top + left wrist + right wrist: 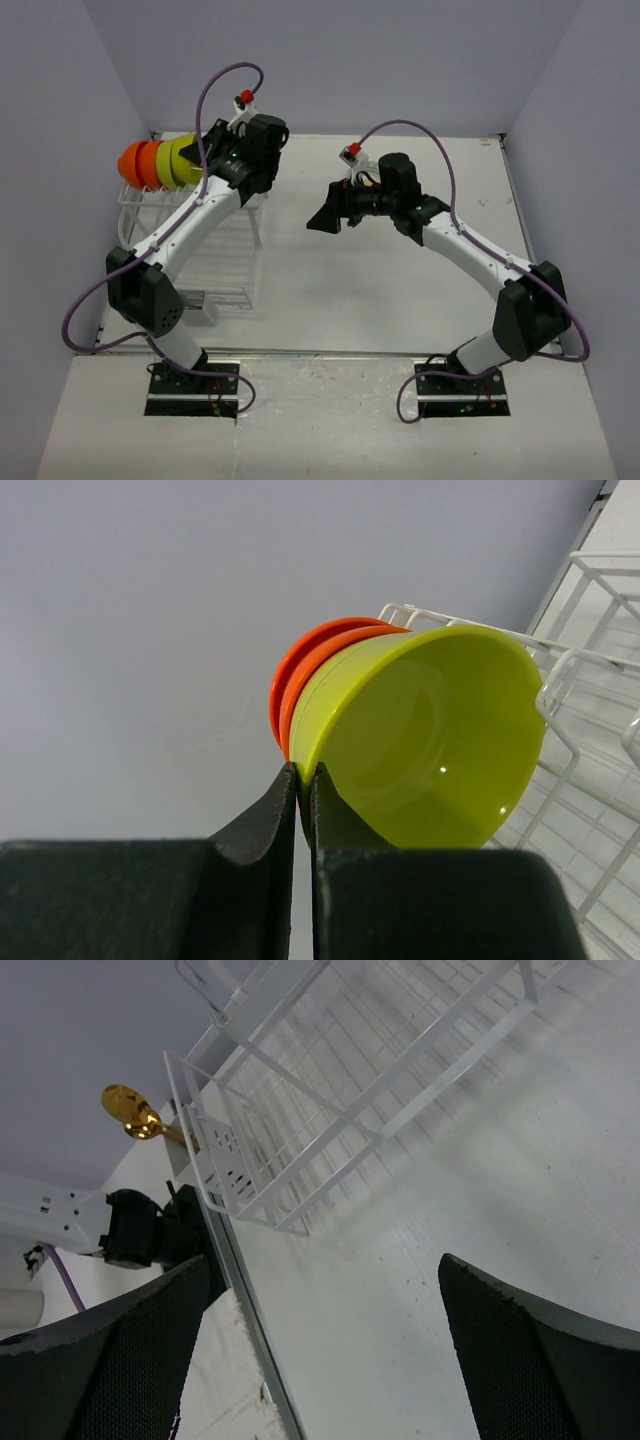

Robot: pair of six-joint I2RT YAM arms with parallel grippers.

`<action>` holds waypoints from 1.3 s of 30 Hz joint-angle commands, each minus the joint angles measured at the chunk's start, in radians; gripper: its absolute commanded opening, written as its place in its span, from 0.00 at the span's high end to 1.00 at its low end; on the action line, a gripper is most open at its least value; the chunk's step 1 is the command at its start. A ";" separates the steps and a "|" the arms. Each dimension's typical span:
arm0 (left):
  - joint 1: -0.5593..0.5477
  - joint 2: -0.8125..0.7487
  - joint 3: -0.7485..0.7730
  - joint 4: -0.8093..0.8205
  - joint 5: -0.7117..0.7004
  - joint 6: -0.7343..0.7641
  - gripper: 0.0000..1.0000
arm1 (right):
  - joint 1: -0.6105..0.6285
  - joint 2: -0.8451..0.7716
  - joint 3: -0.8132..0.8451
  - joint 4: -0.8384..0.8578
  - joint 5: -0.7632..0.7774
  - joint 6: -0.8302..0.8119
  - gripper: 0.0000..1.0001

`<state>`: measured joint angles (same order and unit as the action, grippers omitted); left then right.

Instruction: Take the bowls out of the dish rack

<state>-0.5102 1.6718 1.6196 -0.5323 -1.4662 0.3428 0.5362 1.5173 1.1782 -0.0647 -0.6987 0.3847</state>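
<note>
Over the far-left corner of the dish rack (215, 262), pressing the left gripper (303, 772) against the lower rim of the lime-green bowl (430, 740), fingers closed down to a hairline; rim pinched or merely touched, impossible to tell. Lying on its side there, mouth toward the wrist camera, nesting against the orange bowls (318, 648) behind. Hovering the right gripper (322, 1265) over the table (420, 1290), spread wide and gripping nothing. A gold spoon (130, 1110) sits in the rack's cutlery holder (215, 1165).
</note>
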 commanded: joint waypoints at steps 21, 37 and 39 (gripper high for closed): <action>-0.085 -0.073 0.097 0.137 0.010 0.013 1.00 | -0.002 0.000 0.055 0.011 0.079 0.028 0.01; -0.080 -0.165 0.308 -0.299 0.788 -0.619 1.00 | 0.001 -0.039 0.234 0.036 0.136 0.112 0.01; -0.080 -0.169 0.272 -0.293 0.848 -0.631 1.00 | 0.011 -0.039 0.277 0.007 0.177 0.111 0.01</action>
<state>-0.5961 1.5219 1.9324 -0.7891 -0.8501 -0.1513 0.5369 1.5066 1.3346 -0.0696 -0.5556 0.4721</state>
